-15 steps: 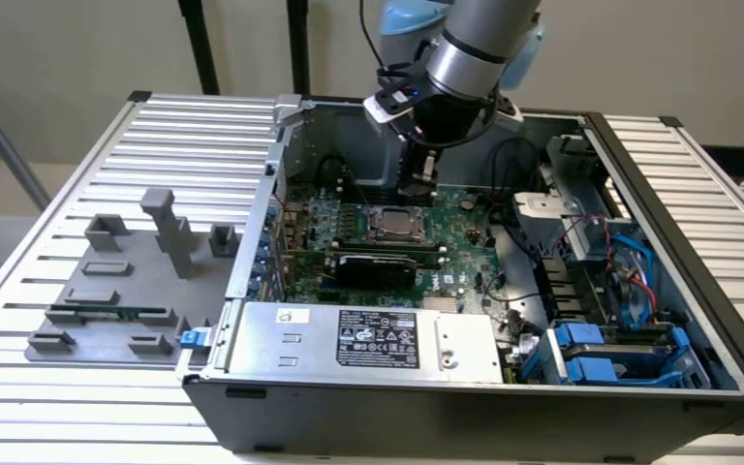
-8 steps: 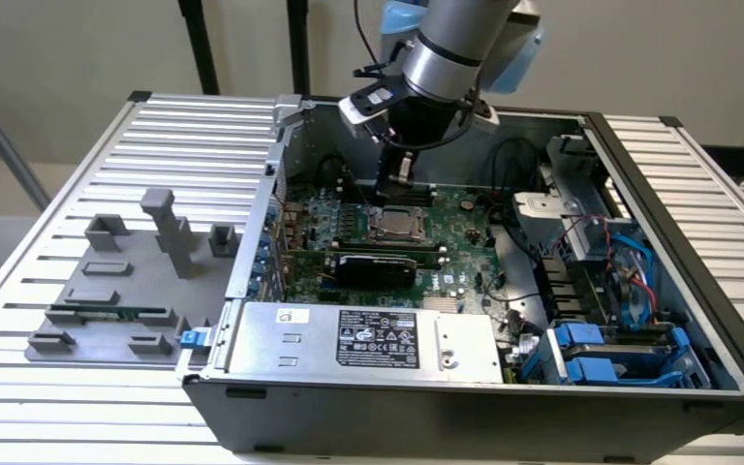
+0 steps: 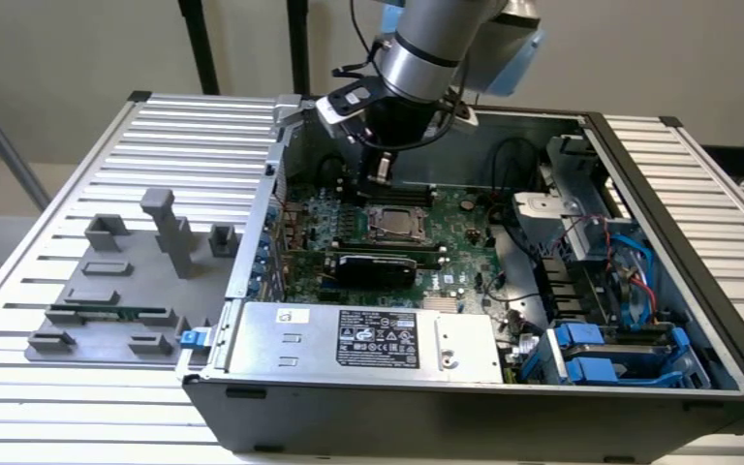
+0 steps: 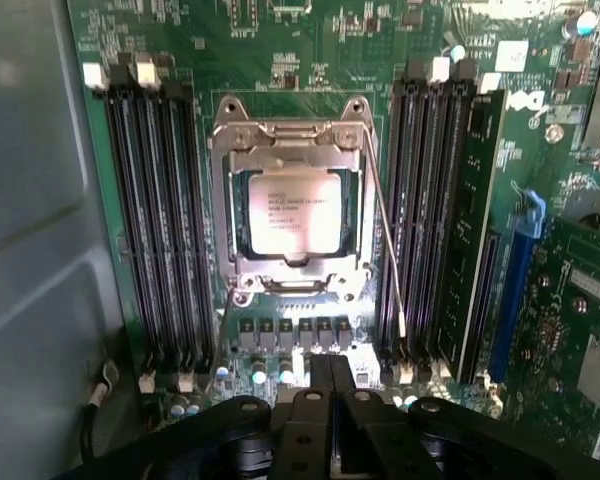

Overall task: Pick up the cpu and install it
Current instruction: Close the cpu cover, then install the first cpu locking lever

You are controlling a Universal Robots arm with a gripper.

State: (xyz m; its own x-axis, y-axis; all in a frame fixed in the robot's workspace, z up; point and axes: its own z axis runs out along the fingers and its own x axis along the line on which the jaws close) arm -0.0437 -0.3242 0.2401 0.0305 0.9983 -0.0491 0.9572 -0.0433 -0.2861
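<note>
item: cpu [image 4: 295, 210]. place: you will find it lying flat, label up, inside the socket frame [image 4: 228, 215] near the middle of the motherboard [image 4: 310, 60], with memory slots [image 4: 160, 220] on two sides. judged seated rather than carried.

item: gripper [image 4: 330, 368]. state: fingers pressed together, nothing between them. place: hanging over the motherboard inside the open computer case [image 3: 476, 417], off the socket toward the case's far wall in the exterior view.

relation: the cpu lies below and just ahead of the fingertips, near but apart. it is square, so you have no long axis to align. its edges run parallel to the memory slots.

item: wire lever [image 4: 385, 230], slanted beside the frame. whether it is latched cannot be told.
</note>
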